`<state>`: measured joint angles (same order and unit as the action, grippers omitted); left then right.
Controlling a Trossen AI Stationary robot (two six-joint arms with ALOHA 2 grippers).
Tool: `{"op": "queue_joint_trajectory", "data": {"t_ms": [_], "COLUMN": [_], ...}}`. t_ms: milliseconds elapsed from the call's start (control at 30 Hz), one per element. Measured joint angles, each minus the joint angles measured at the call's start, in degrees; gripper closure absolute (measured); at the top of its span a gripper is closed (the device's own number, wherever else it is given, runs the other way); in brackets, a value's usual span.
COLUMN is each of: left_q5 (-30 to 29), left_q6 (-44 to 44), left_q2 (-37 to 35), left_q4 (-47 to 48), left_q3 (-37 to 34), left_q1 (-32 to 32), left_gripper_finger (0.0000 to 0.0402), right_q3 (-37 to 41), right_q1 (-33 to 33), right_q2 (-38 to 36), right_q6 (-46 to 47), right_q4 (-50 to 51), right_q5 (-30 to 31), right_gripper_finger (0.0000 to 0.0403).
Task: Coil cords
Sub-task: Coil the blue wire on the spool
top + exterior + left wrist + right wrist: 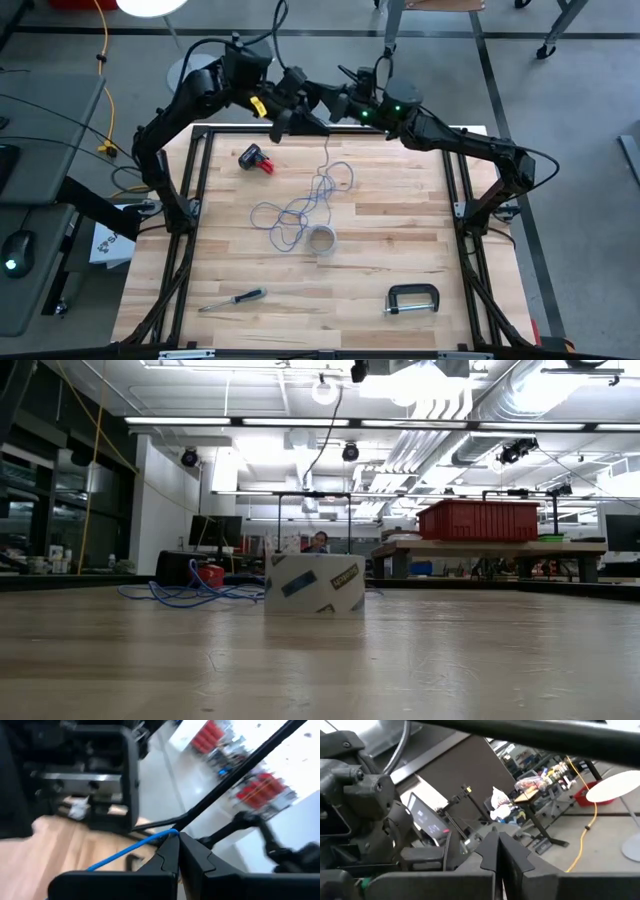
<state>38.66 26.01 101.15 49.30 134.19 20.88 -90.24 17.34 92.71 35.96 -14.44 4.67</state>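
With the blue cord (305, 208) tangled mid-frame on the tabletop (400, 250), part of it pinched in the closed left tool (176, 836) and the right tool (498, 836) shut beside it at top centre, knotting could be caused by lifting.

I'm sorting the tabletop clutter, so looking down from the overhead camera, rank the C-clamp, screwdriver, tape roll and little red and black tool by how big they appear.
1. Screwdriver, longest
2. C-clamp
3. Red and black tool and tape roll, too alike to rank

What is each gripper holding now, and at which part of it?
The left gripper is shut on the blue cord, apparently at its end. The right gripper is shut; whether it holds anything cannot be told.
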Motion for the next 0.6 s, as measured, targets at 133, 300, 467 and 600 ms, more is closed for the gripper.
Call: {"op": "queue_joint_trajectory", "data": {"t_ms": [133, 300, 467, 600], "left_q5": [0.4, -0.4, -0.8, -1.9], "left_q6": [-0.2, -1.0, 2.3, 3.4], "left_q2": [0.1, 0.1, 0.1, 0.4], "left_q4": [-2.9, -4.8, -12.3, -15.0], "left_q3": [0.0, 0.0, 0.0, -0.1], "left_q1": [0.2, 1.6, 3.1, 5.2], "left_gripper_finger": [0.0401, 0.0401, 0.0401, 0.0401], "right_q3": [0.0, 0.0, 0.0, 0.0], "right_q1": [0.0, -0.2, -0.8, -1.8], "right_q2": [0.0, 0.0, 0.0, -0.1], "right_q6": [0.0, 1.3, 1.4, 1.2], "right_q4": [-2.2, -1.8, 0.7, -0.4], "right_q5": [-1.0, -1.2, -1.8, -5.0], "right_gripper_finger": [0.0403, 0.0403, 0.0403, 0.0403]}}
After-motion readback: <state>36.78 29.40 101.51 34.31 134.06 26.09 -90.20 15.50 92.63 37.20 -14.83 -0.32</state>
